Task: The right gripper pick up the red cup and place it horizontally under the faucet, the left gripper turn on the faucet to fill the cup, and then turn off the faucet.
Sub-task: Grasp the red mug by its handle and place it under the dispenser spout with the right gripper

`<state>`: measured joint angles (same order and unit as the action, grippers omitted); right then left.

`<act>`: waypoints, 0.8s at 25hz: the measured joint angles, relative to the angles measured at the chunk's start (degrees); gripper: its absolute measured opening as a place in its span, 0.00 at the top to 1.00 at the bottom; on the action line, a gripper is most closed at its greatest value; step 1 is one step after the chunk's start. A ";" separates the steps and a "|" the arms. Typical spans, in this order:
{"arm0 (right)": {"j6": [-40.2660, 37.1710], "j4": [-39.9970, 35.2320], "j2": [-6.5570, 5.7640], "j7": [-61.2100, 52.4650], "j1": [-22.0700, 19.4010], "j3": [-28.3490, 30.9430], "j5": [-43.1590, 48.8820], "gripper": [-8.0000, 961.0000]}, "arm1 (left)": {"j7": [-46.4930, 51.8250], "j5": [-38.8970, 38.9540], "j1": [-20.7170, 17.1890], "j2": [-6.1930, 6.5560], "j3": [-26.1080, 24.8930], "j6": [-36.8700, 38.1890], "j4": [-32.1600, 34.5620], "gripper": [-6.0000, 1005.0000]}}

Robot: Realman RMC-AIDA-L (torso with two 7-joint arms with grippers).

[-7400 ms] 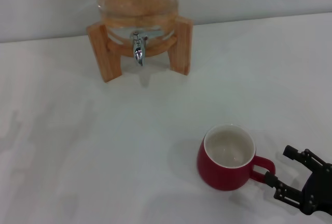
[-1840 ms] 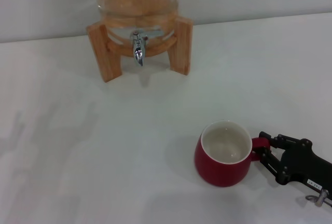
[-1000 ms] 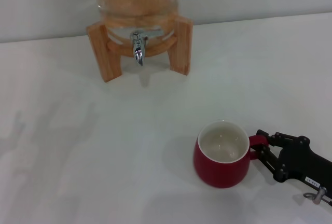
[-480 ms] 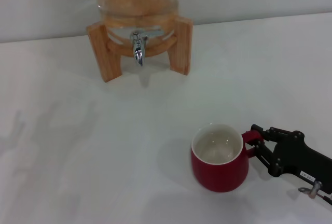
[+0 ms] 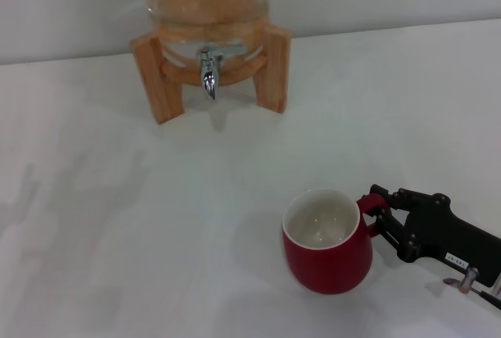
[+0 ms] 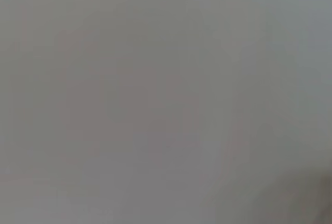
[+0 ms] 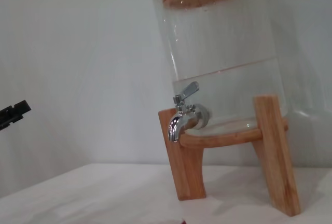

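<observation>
The right end effector (image 5: 374, 211) is clamped on the handle of the red cup (image 5: 326, 242), mouth up, toward the counter's (image 5: 117, 221) near right corner. Gripping by the handle keeps the open mouth clear for filling, I'd say. The faucet (image 5: 207, 72) sits well apart near the far edge, jutting from a glass dispenser (image 7: 223, 53) on a wooden stand (image 5: 274, 68), lever untouched. The left end effector isn't visible in the head view.
</observation>
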<state>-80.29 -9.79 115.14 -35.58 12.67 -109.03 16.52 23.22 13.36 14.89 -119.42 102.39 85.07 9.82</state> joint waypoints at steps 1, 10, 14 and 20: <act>0.13 0.01 0.00 -0.01 0.07 -0.01 0.00 0.80 | 0.03 0.00 0.03 0.02 0.00 0.00 0.00 0.16; 0.26 0.05 -0.04 -0.18 0.98 0.02 0.01 0.80 | 0.07 -0.01 0.83 0.06 0.00 -0.89 0.12 0.16; 0.76 0.05 -0.08 -0.76 1.98 -0.04 0.01 0.80 | 0.07 -0.01 1.32 0.07 0.00 -1.44 0.16 0.16; 1.39 0.04 -0.09 -1.28 3.03 -0.05 0.00 0.80 | 0.07 0.04 1.56 0.07 0.00 -1.54 0.07 0.16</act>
<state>-78.90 -9.75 115.05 -36.86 15.70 -109.07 16.52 23.29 13.41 16.45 -119.35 102.39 83.53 9.89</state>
